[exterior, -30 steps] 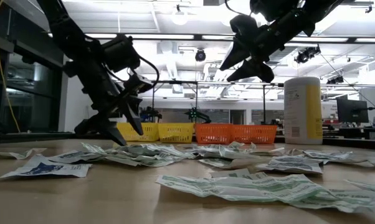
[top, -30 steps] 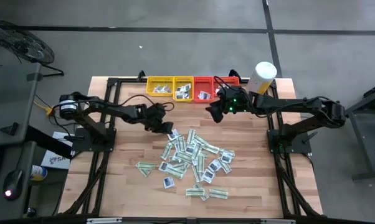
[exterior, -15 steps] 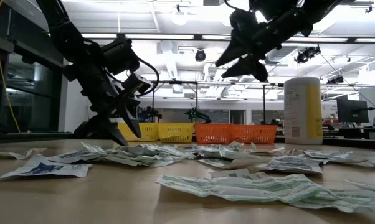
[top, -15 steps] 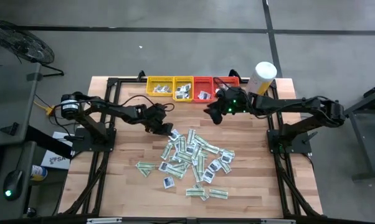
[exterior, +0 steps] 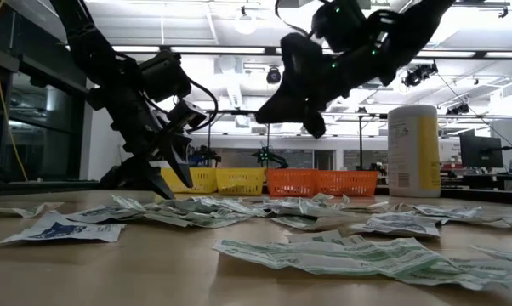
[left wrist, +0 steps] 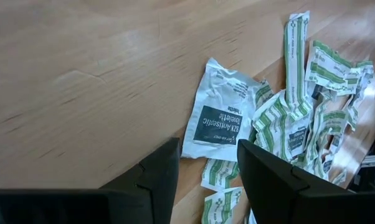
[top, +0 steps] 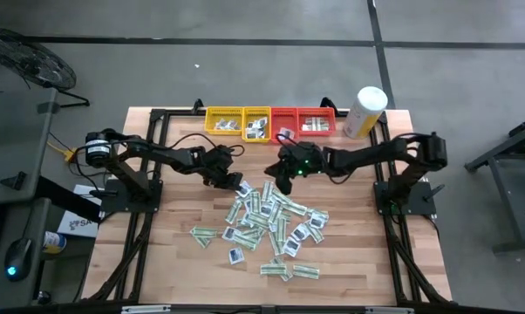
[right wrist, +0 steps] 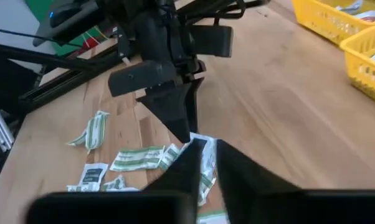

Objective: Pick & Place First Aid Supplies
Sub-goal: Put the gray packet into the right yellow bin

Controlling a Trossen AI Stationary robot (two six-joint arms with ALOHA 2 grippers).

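**Plainly: two claws are converging on the far edge of the packet heap**

Nearest the front edge, the counter [top: 171, 262] is lying bare on both sides, so there is free room for sliding or dropping. Only a few stray strips are sitting near that edge.

Further in, the first aid packets [top: 276, 218] are lying in one loose, overlapping heap at mid-counter. Flat paper like this is probably hard to pinch from the middle, so working from the edge looks sensible.

At the heap's far-left fringe, the left claw [left wrist: 206, 149] is hanging low with its fingers standing apart. They are straddling the edge of an antiseptic towelette packet [left wrist: 220, 121], which is lying flat on the wood. Whether the pads are touching the paper cannot be told.

Just beside it, the right claw [top: 282, 177] is hanging clenched above the heap's far edge, and nothing is showing between its fingers. The two claws are sitting close together, so crowding looks like the main risk.

Beyond them, a strip of open wood is separating the heap from the yellow trays [top: 225, 120] and red trays [top: 299, 122]. These are lining the far edge and already holding some packets. The white-and-yellow canister [top: 365, 111] is standing upright at the far-right corner, clear of both arms.
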